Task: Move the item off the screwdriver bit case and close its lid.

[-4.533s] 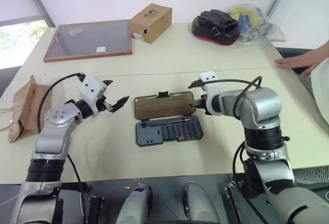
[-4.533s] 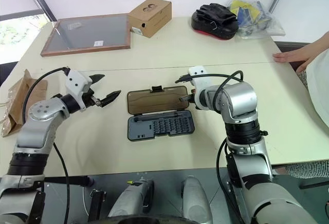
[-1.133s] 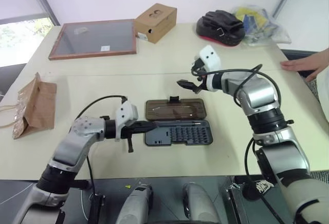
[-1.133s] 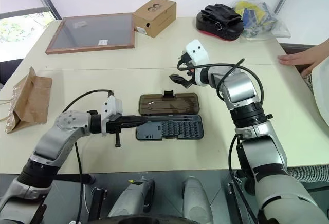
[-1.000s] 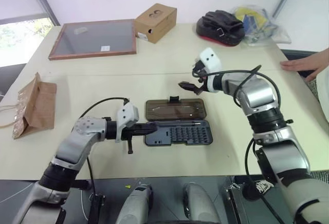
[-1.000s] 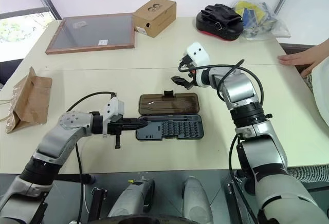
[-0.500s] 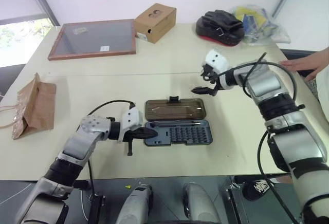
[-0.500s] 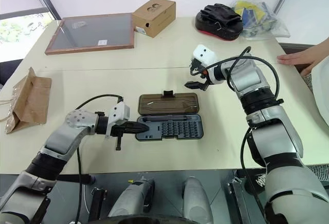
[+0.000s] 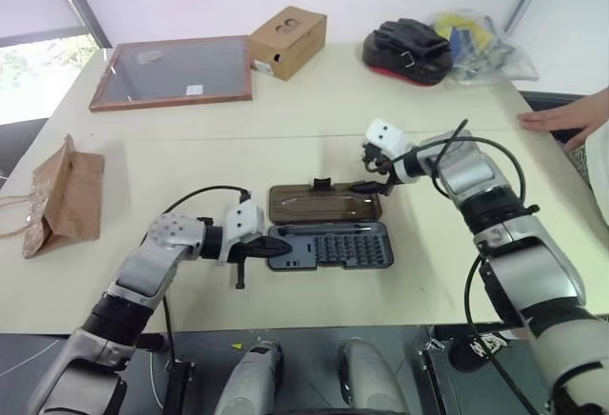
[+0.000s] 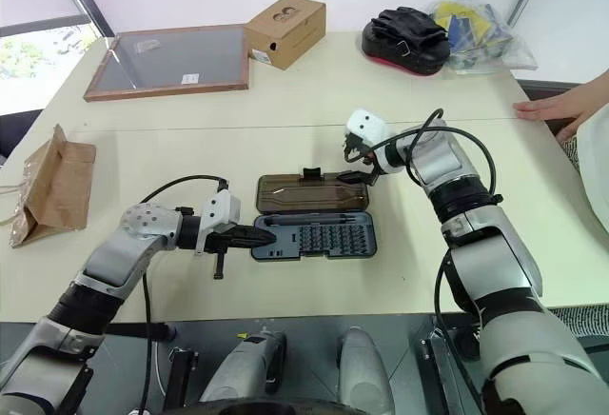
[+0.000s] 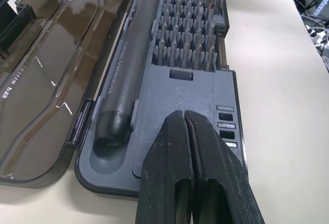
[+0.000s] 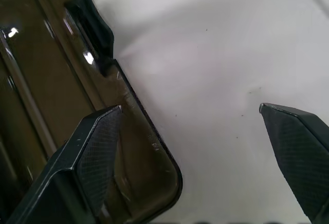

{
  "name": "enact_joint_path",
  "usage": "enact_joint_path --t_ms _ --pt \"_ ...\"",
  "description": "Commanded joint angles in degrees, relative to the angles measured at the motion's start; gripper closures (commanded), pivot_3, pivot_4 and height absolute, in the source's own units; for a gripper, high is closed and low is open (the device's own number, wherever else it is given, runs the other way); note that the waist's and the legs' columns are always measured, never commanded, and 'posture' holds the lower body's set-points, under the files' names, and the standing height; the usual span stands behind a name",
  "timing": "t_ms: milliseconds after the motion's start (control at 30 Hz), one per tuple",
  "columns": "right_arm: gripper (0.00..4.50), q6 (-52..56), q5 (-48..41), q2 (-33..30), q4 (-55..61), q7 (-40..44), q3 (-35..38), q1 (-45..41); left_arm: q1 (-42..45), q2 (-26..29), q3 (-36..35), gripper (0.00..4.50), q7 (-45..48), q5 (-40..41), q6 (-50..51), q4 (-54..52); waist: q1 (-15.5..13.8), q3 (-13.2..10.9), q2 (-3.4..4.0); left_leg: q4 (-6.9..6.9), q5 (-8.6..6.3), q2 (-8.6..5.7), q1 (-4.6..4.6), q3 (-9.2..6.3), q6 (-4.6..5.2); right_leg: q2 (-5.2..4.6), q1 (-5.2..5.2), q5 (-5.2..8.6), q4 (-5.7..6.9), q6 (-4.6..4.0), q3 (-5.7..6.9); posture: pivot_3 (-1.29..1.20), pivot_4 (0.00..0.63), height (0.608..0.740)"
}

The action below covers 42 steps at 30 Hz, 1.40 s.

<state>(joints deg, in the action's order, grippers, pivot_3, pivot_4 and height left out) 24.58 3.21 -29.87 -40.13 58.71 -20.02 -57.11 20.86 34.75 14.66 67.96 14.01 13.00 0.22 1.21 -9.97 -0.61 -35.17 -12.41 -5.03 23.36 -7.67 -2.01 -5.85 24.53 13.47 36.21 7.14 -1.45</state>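
A: The right gripper [image 12: 195,152] has its fingers spread wide astride the lid's [image 9: 324,201] corner; the left gripper [image 11: 185,136], pinched empty, steadies the case [image 9: 328,244].

B: The bag [image 9: 62,196] lies well aside. Next, it should flip the lid.

The paper bag's [image 9: 63,196] loop handles are cut off by the picture's edge. The person's hand [image 9: 561,120] is cropped at the edge. The plastic bag's [image 9: 473,39] contents cannot be made out.

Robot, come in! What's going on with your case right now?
Left tool shut at case end. Right tool open at lid corner. Lid flat open. Paper bag off, far left.
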Motion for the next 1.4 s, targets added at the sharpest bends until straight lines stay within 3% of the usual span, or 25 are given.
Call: enact_joint_path --t_ms 33,100,200,400,433,467,533,1100,1200,1300,1400 --pt "0.0 -1.9 0.8 0.5 -1.3 -0.9 1.3 -0.3 -0.8 0.8 0.0 4.48 -0.4 -1.2 -0.2 -0.2 0.1 0.0 0.01 0.0 0.0 0.0 0.0 0.0 0.0 0.0 0.0 0.0 0.0 0.0 0.0 0.0 0.15 0.74" --pt "0.0 -2.8 1.2 0.8 -2.1 -1.1 1.3 0.1 -0.9 0.8 0.0 4.48 -0.5 -1.3 -0.1 -0.3 0.1 0.0 0.01 0.0 0.0 0.0 -0.03 0.0 0.0 0.0 -0.02 0.0 0.01 0.0 0.0 0.0 0.15 0.74" --pt "0.83 -3.4 1.6 1.1 -2.7 -1.1 1.3 0.6 -0.8 0.7 0.1 4.5 -0.8 -1.4 -0.2 -0.4 0.1 0.0 0.01 0.0 0.0 0.0 -0.05 0.0 0.0 0.0 -0.04 0.0 0.02 0.0 0.0 0.0 0.15 0.74" --pt "3.89 -3.8 2.1 1.2 -2.5 -0.2 1.2 1.6 -0.7 0.7 -0.1 4.5 -1.2 -1.7 -0.4 -0.3 0.4 0.1 -0.01 -0.02 0.0 0.0 -0.26 0.01 -0.01 0.0 -0.27 -0.01 0.02 0.0 -0.01 0.0 0.15 0.74" --pt "4.33 -3.9 2.2 1.2 -2.2 0.0 1.1 1.8 -0.7 0.7 -0.1 4.5 -1.2 -1.8 -0.5 -0.3 0.6 0.1 -0.04 -0.01 0.0 0.0 -0.33 0.0 -0.01 0.01 -0.35 -0.01 0.03 0.0 -0.01 0.0 0.15 0.74" --pt "4.49 -3.8 2.3 1.2 -1.9 0.2 1.1 2.0 -0.6 0.6 -0.2 4.5 -1.3 -1.9 -0.6 -0.1 0.8 0.1 -0.05 0.0 0.0 0.01 -0.49 -0.02 -0.01 0.02 -0.52 0.0 0.03 -0.01 0.0 0.0 0.15 0.74" --pt "4.49 -3.6 2.4 1.3 -1.2 0.4 1.0 2.3 -0.3 0.4 -0.2 4.5 -1.4 -2.1 -0.8 0.2 1.0 0.1 -0.03 0.07 -0.02 0.01 -1.03 -0.04 0.0 0.02 -1.1 0.03 -0.06 -0.01 0.01 0.0 0.15 0.74" --pt "4.49 -5.8 4.4 0.7 1.4 3.2 -0.7 4.3 0.5 -0.4 -0.5 4.5 -2.6 -2.8 -1.6 1.3 1.1 0.1 -0.03 0.09 -0.05 0.0 -1.03 -0.31 0.04 0.01 -1.12 0.07 -0.06 0.05 0.01 0.0 0.15 0.74" --pt "3.53 -6.5 5.1 1.3 0.0 3.0 -0.9 3.7 0.5 -0.4 -0.6 4.5 -2.9 -2.9 -1.7 1.4 1.1 0.1 -0.03 0.09 -0.06 -0.01 -1.03 -0.31 0.04 0.01 -1.12 0.08 -0.06 0.05 0.01 0.0 0.15 0.74" --pt "2.06 -8.1 6.5 2.3 -3.6 2.1 -1.3 1.9 0.4 -0.3 -0.7 4.5 -3.0 -3.0 -1.9 1.6 1.2 0.1 -0.03 0.1 -0.06 -0.01 -1.03 -0.31 0.05 0.0 -1.11 0.08 -0.06 0.05 0.01 0.0 0.15 0.74" --pt "2.06 -9.3 7.1 3.5 -7.9 2.1 -1.1 -0.2 0.3 -0.3 -0.7 4.5 -3.2 -3.0 -2.1 1.7 1.3 0.1 -0.03 0.11 -0.06 0.0 -1.03 -0.31 0.04 0.01 -1.11 0.08 -0.06 0.05 0.01 0.0 0.15 0.74"
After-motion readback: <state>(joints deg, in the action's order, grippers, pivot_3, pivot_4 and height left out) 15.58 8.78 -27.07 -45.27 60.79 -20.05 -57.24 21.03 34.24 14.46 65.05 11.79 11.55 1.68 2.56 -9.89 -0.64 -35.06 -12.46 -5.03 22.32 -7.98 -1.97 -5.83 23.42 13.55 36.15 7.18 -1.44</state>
